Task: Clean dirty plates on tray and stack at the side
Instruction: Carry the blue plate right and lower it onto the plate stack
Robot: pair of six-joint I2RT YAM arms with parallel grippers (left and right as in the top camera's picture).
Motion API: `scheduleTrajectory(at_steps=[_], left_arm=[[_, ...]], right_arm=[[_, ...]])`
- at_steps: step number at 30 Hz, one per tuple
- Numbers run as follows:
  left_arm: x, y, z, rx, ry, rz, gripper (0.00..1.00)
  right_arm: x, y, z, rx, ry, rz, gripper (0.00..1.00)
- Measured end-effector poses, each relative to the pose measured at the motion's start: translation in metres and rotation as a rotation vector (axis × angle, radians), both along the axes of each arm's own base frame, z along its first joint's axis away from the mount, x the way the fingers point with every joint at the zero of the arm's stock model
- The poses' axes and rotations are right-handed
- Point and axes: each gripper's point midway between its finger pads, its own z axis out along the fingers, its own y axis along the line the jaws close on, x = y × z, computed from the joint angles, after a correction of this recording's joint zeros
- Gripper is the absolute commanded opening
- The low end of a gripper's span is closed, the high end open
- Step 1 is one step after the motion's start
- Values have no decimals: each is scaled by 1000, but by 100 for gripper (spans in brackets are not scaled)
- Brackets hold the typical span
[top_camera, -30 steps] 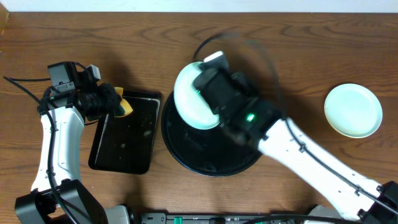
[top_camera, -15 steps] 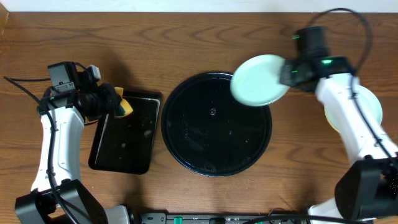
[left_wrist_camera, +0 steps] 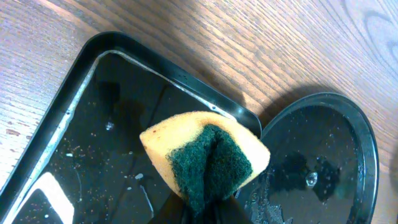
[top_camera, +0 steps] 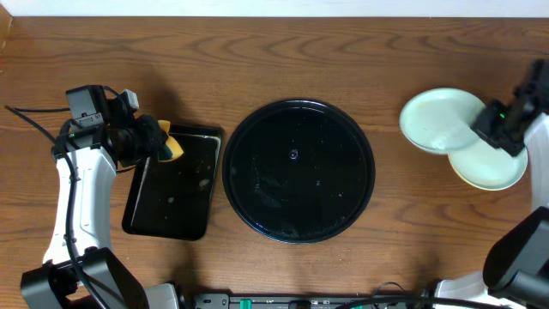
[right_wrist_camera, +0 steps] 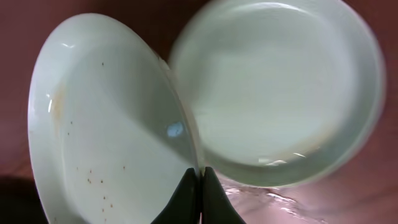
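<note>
The pale turquoise plate (top_camera: 433, 120) was over the right side of the wooden table (top_camera: 377, 51), well clear of the round black tray (top_camera: 322, 202). The right gripper (right_wrist_camera: 199, 185) had it by the rim, both fingers pressed tight together on its right edge. In the right wrist view the plate's face showed a scatter of tiny brown specks and a faint brownish mark near its far rim. The gripped edge overlapped the upper-left rim of a second pale plate (top_camera: 493, 167), which lay flat on the table near its right edge. Whether the two plates touched could not be told.

The round tray sat at the middle of the table, glossy, with water drops on its floor. Just beside it on the left lay a black rectangular tray (top_camera: 171, 206), wet and flecked with small crumbs. The left gripper (top_camera: 153, 142) was clamped on a yellow sponge (left_wrist_camera: 205, 155) with a dark green scouring face, squeezing it into a fold. The sponge was over the rectangular tray's far end.
</note>
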Motion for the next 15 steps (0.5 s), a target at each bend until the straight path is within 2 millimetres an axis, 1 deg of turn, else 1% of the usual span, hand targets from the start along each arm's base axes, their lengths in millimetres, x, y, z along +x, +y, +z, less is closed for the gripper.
scheduleTrajectory(at_steps=[4,9,12,14,15], left_arm=[[0,0,0,0,0,0,8],[0,0,0,0,0,0,8],[0,0,0,0,0,0,8],[0,0,0,0,0,0,8],[0,0,0,0,0,0,8]], right_arm=[[-27,-26,-29,5,46,-85,1],[-65,-50,-65,19,91,-191,1],[-84,-64,-77,27,102,-256,1],[-95,-74,-81,31,106,-297,1],[-97,-77,-81,31,103,-310,1]])
